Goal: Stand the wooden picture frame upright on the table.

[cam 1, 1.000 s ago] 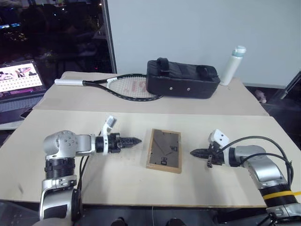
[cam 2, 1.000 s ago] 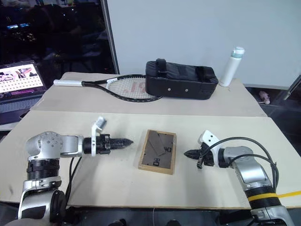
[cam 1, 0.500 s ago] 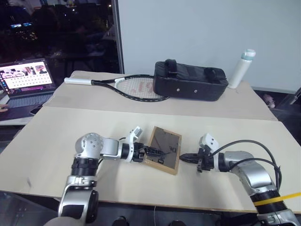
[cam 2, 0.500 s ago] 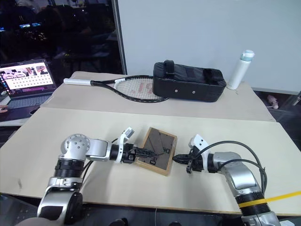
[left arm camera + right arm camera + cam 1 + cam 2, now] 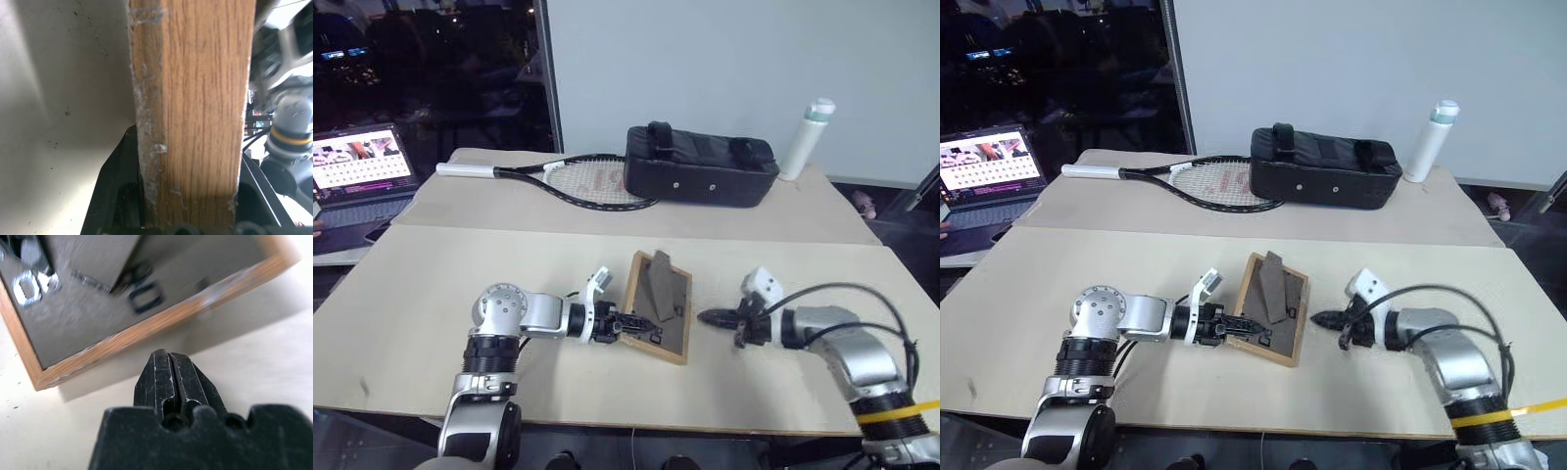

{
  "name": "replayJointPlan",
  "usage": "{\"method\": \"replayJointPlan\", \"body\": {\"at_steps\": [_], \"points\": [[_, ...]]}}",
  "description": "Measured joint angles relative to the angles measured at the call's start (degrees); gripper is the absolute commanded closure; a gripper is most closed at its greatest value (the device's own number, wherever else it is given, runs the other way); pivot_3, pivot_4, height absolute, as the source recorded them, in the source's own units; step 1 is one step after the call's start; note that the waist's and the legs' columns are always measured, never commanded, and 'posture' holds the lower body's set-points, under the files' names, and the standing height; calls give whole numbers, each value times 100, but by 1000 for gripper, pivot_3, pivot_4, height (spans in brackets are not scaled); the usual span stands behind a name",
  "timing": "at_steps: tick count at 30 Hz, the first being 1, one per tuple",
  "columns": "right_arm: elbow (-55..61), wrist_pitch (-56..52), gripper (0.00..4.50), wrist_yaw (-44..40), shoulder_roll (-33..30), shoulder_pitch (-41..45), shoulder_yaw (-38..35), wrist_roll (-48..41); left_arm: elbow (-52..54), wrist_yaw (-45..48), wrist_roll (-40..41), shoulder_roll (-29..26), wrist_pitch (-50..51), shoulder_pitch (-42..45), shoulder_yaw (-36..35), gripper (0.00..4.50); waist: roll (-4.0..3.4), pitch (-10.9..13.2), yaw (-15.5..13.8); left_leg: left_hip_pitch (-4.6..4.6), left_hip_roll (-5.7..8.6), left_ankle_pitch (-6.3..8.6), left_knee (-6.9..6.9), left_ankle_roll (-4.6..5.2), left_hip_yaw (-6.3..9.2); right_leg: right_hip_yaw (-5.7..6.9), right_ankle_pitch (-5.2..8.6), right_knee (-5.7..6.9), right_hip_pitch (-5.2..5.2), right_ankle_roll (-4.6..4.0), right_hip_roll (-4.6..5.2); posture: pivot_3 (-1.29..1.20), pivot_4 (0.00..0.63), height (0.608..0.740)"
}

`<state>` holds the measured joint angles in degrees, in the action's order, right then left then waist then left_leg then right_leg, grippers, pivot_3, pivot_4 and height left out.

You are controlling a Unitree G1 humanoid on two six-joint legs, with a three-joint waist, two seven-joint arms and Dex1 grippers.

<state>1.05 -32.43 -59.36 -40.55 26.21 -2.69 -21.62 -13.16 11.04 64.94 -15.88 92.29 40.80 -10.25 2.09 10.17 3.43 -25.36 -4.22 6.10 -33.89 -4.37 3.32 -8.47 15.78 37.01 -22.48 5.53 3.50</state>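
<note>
The wooden picture frame [image 5: 664, 311] lies back-up near the middle of the table [image 5: 431, 284], its near-left side lifted a little and its grey easel leg [image 5: 657, 285] swung out from the dark back panel. My left gripper [image 5: 632, 323] is shut on the frame's left wooden edge; in the left wrist view the wood [image 5: 195, 112] sits between the two black fingers [image 5: 120, 166]. My right gripper [image 5: 706, 316] is shut and holds nothing, hovering just off the frame's right edge. In the right wrist view that edge [image 5: 146, 333] lies just beyond the right gripper [image 5: 168, 369].
A black bag [image 5: 700, 178], a racket [image 5: 578, 182] and a white bottle [image 5: 806, 137] lie on the far board. A laptop [image 5: 357, 168] stands off the table's left side. A seam [image 5: 509, 230] runs between the two boards.
My left gripper has closed on the frame's left edge and that side has come up, with the easel leg swung out. My right gripper has risen.
</note>
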Motion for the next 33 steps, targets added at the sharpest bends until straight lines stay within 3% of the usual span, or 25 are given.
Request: {"method": "replayJointPlan", "body": {"at_steps": [3,6,10,14,15,20,33], "points": [[39,-386,4500,8,-119,632,-487,-467,140,28,43,-140,0,23,0,3365,3,2,21,0,0,0,4,0,3,2,2,-1,1,-2,-1,0,150,721],[75,-763,4500,24,-38,988,-523,-807,320,140,86,-203,-1,191,37,3365,5,3,21,-9,0,1,6,0,4,4,2,-9,-1,-3,-1,0,150,721],[-60,-1009,3521,-173,228,1172,-116,-1014,485,336,195,-279,-1,430,161,3365,5,3,16,-25,0,1,6,0,4,4,2,-9,-16,-3,-1,0,150,721],[-451,-991,2047,-365,400,1238,240,-1000,668,425,236,-375,-1,549,271,3365,4,4,8,-36,0,0,4,0,4,4,2,-5,-28,-3,-1,0,150,721],[-512,-965,1880,-404,400,1286,270,-987,714,428,237,-432,-1,549,292,3365,2,5,13,-47,0,0,3,-1,4,4,1,2,-46,-3,-1,0,150,721],[-444,-1017,200,-555,429,1420,292,-1109,1006,428,264,-542,-3,548,307,3365,2,5,34,-71,0,-4,4,-5,8,4,-10,11,-70,-21,-3,0,150,721],[732,-1623,95,-810,174,1130,188,-1910,567,885,446,-500,-4,668,67,3365,1,6,-33,-78,0,-4,1,-5,9,9,-4,9,-75,-11,-2,0,150,721]]}}
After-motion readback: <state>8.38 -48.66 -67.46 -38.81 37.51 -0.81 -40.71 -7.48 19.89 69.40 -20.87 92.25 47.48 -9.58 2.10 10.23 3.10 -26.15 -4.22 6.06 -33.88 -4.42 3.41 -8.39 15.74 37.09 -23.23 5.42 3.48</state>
